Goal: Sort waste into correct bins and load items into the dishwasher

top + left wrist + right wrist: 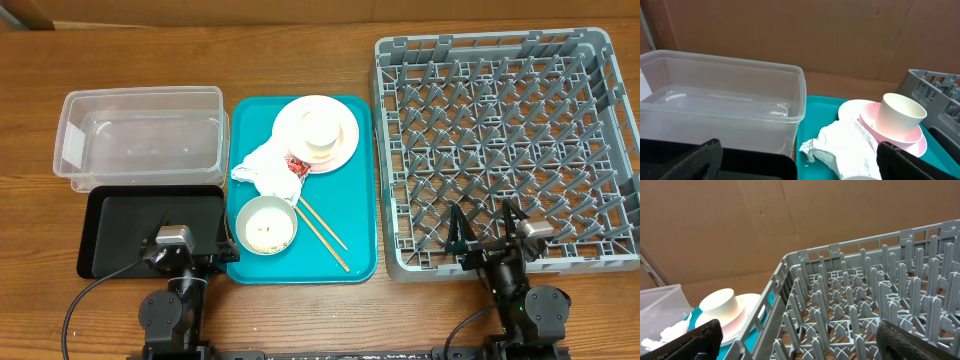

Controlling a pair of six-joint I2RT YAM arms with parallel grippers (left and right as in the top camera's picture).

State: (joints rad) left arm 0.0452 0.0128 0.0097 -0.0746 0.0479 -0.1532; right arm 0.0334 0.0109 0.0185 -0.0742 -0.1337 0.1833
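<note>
Napkin (845,150), cup (900,117) and pink plate (890,137) lie just ahead of our left gripper (799,162), its fingers (692,161) spread wide. Our right gripper (797,340), fingers equally parted, faces the grey dish rack (865,295).

The left gripper (193,228) is spread wide, holding nothing. The right gripper (483,226) gapes likewise, its fingers pointing forward.

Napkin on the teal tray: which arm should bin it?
Left. The left gripper is open over the black tray, beside the napkin and the clear tub; the right gripper sits across at the dish rack's near edge.
</note>
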